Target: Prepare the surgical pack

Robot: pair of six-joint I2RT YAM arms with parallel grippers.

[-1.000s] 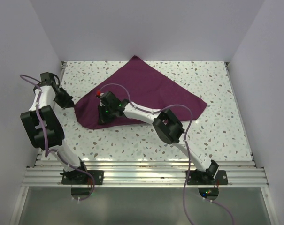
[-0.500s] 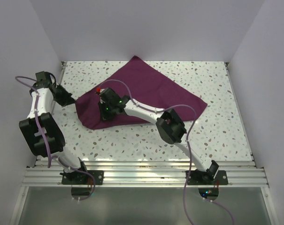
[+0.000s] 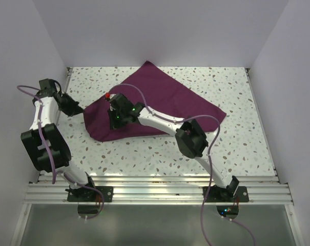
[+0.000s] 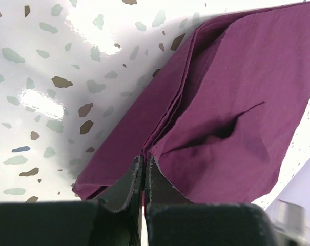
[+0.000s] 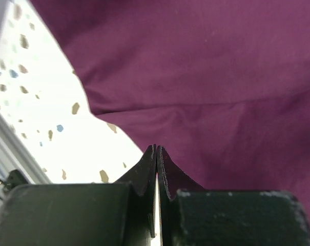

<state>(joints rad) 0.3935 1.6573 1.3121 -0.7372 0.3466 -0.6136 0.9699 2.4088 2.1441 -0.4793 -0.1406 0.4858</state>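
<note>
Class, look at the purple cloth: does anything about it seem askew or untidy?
Yes. The purple cloth lies diagonal to the table, left end folded in layers, back and right corners spread loose; a puckered wrinkle crosses its top.

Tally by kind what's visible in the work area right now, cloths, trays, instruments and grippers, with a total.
maroon cloth, folded: 1
Grippers: 2 (left gripper, right gripper)
Trays, instruments: 0 in view
Total: 3

Left gripper (image 4: 143, 160), right gripper (image 5: 156, 149): seemingly closed.
</note>
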